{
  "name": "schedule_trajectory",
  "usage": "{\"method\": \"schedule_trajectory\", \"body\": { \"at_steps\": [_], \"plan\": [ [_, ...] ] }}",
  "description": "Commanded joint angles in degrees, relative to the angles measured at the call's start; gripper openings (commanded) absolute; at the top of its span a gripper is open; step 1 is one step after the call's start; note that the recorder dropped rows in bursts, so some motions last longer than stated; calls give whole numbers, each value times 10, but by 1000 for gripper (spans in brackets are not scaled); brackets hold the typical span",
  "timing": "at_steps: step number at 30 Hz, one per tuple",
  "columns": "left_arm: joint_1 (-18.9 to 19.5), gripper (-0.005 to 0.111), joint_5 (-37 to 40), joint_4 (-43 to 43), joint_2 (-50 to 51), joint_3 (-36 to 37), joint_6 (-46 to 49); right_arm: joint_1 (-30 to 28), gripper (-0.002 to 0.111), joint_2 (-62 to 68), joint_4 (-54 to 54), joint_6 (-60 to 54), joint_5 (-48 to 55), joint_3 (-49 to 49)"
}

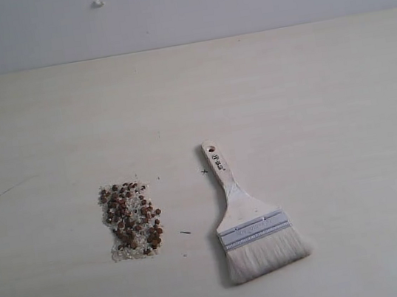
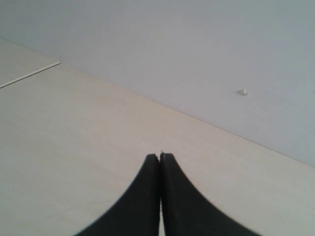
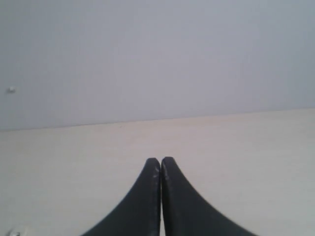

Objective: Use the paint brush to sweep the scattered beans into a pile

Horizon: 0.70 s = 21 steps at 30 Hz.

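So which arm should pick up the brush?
Probably the right. The paint brush lies a bit right of the middle, on that arm's side, with the beans to its left. The left gripper and right gripper are both shut, and the right wrist view shows just the tip of the brush's handle.

Even, bright diffuse light, no glare; paint brush [image 1: 248,219] casts faint soft shadow; wrist views slightly soft.

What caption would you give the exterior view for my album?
A wide paint brush lies on a pale table beside a patch of reddish-brown beans mixed with white grains.
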Motion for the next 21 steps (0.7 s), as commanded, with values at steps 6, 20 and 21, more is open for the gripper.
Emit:
{"method": "schedule_trajectory", "body": {
  "at_steps": [6, 20, 21],
  "plan": [
    [-4, 0, 0, -1, -3, 2, -2, -41, 0, -130, -5, -63, -8, 93],
    [-4, 0, 0, -1, -3, 2, -2, -44, 0, -130, -56, 25, -11, 117],
    [-4, 0, 0, -1, -3, 2, -2, -47, 0, -130, -76, 43, -8, 117]
  ]
}}
